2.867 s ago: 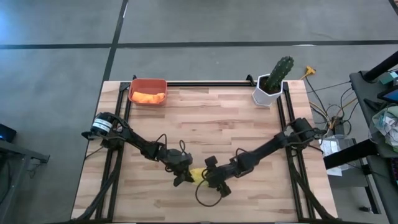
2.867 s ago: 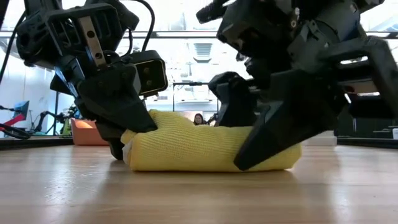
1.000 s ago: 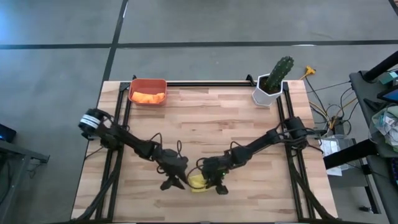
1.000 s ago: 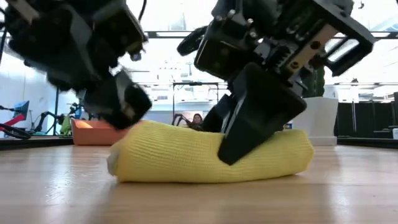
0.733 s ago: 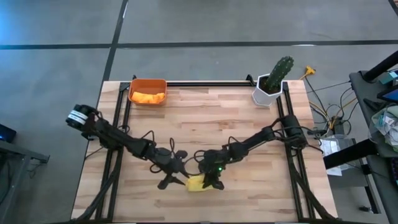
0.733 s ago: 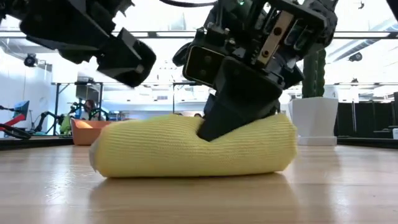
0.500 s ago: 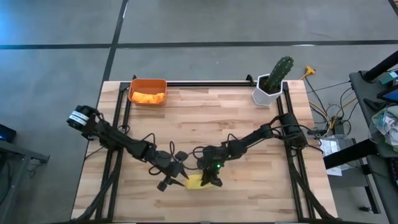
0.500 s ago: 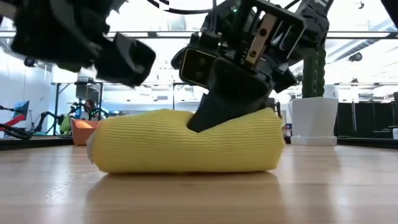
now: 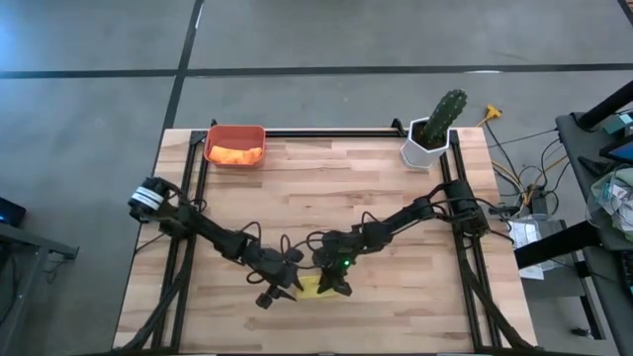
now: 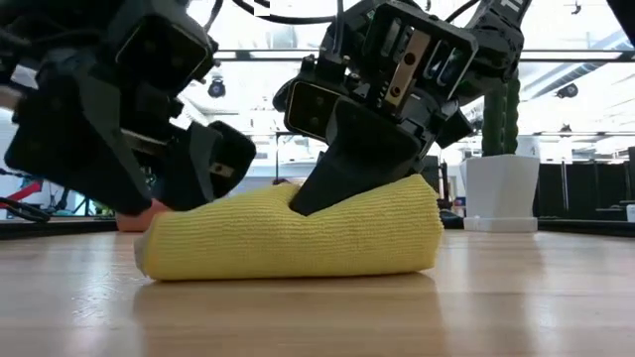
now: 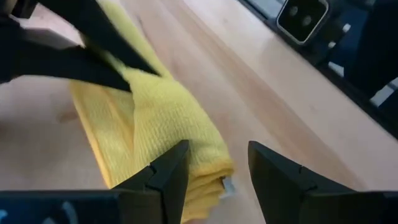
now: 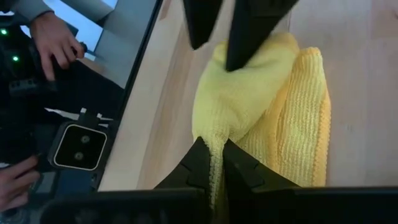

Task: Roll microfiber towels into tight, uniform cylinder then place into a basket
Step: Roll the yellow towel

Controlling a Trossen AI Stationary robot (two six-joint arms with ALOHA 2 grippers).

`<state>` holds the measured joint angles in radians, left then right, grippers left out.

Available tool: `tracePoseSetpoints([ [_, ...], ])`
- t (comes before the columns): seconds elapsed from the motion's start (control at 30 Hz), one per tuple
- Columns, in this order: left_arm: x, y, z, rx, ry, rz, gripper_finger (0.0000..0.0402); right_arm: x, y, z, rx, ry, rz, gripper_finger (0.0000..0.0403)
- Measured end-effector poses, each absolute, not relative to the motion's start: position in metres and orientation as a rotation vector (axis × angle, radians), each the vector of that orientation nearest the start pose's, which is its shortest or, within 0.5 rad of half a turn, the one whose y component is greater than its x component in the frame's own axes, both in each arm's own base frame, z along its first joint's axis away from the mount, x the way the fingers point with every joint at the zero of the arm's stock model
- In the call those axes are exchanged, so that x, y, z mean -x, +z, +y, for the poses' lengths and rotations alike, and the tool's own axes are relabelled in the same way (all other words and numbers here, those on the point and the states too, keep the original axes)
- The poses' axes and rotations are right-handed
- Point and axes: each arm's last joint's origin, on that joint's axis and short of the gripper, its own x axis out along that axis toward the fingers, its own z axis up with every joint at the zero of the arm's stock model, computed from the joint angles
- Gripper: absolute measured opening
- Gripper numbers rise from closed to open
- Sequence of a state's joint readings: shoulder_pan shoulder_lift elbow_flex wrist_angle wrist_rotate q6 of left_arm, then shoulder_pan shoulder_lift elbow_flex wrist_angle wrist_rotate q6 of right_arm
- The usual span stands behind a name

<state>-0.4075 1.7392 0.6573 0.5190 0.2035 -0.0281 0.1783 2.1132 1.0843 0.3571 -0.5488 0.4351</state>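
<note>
The yellow microfiber towel lies rolled on the wooden table near its front edge, resting on its long side. My right gripper is shut on the roll's top. My left gripper is open at the roll's left end, one finger on each side of it; I cannot tell whether either finger touches the cloth. In the high view the two grippers meet over the towel, the left and the right. The red-orange basket stands at the far left with an orange towel lying in it. My right gripper pinches a raised fold of the roll's outer layer between its two fingers, right of the roll's middle. The fingers slant down into the roll from the far right and dent its top. The roll lies on the table.
A white pot with a green cactus stands at the far right corner. Black rails run along the table's left, right and far edges. Bare wood lies between the towel and the basket. A person's hands show beyond the table.
My left gripper lifted off the roll's left end, then came back down to it with its wrist rolled. My right gripper closed on the cloth, moved toward the table's left and turned. The roll slid a little leftward with it.
</note>
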Motion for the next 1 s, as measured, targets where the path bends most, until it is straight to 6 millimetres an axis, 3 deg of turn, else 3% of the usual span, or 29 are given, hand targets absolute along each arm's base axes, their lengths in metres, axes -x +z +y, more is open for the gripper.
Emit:
tracePoseSetpoints([
  [0.17,-0.287,0.141,-0.129,-0.012,-0.541,0.518,0.0149,-0.397,0.093,0.086,-0.543,0.535,0.825,0.0013],
  [0.3,-0.284,0.156,-0.126,-0.112,-0.521,0.446,0.0149,-0.398,0.093,0.086,-0.546,0.531,0.823,0.0013],
  [0.57,-0.28,0.129,-0.125,-0.381,-0.599,0.506,0.0149,-0.398,0.093,0.086,-0.569,0.524,0.831,0.0013],
  [0.77,-0.28,0.128,-0.124,-0.518,-0.612,0.478,0.0149,-0.399,0.095,0.087,-0.584,0.525,0.83,0.0013],
  [1.0,-0.277,0.123,-0.121,-0.556,-0.576,0.532,0.0149,-0.402,0.097,0.087,-0.595,0.524,0.83,0.0013],
])
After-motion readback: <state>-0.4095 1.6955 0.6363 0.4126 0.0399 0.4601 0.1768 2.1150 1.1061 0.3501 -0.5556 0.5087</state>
